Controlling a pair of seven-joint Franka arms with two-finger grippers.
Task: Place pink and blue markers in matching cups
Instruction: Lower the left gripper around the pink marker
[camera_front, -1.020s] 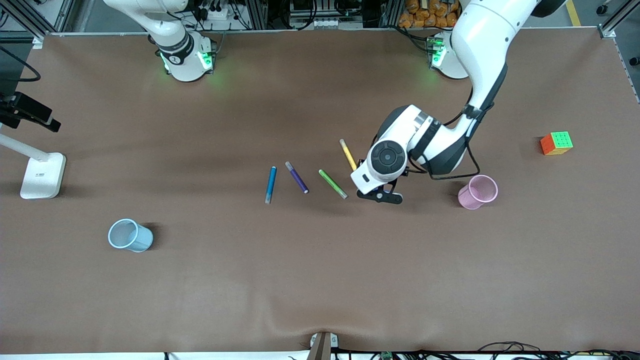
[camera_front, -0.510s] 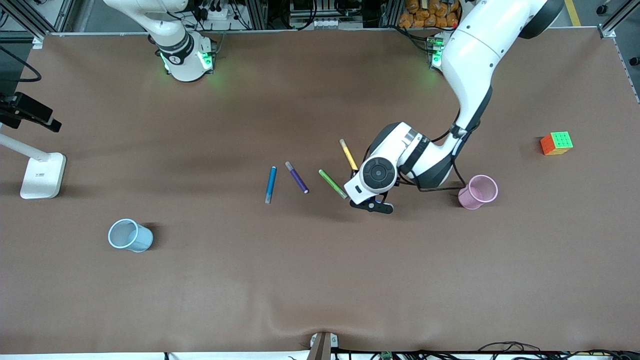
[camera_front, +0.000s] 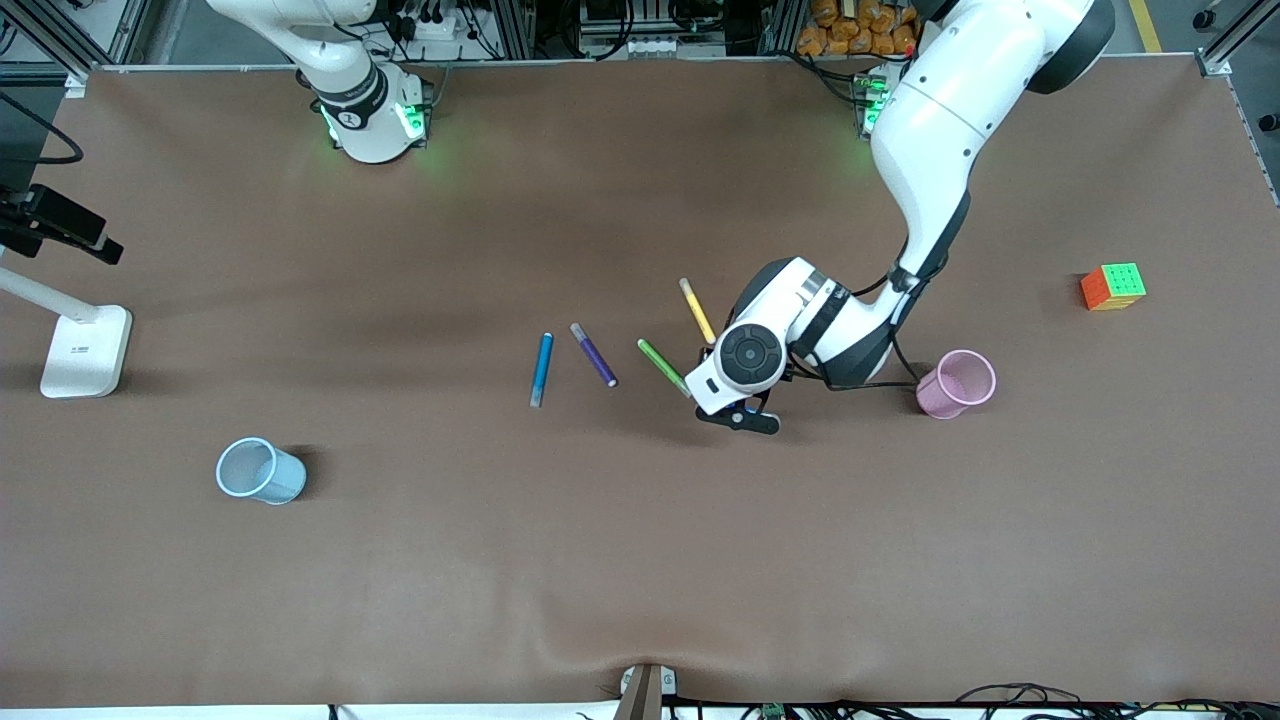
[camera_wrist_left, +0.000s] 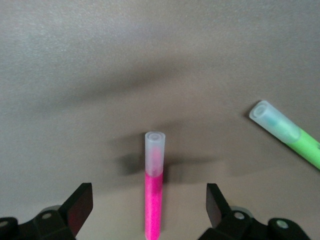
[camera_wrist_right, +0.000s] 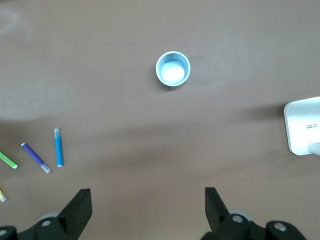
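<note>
Pink marker (camera_wrist_left: 153, 200) now between L gripper (camera_wrist_left: 150, 210) spread jaws, moved toward green marker (camera_front: 664, 366); R gripper (camera_wrist_right: 148, 212) spread, waiting.

White arms (camera_front: 930, 130) — black joints, green-lit bases (camera_front: 375, 125)

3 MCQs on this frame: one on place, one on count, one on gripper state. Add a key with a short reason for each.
1. What lies between the open fingers of the left gripper?
A. pink marker
B. blue marker
C. pink cup

2. How many cups stand on the table?
A. one
B. two
C. three

3. How is the right gripper?
A. shut on a marker
B. open, holding nothing
C. shut, holding nothing

Key:
1. A, the left wrist view shows the pink marker lying between the fingers.
2. B, only the pink cup and the blue cup stand there.
3. B, its fingers stand apart high over the table, with nothing between them.
</note>
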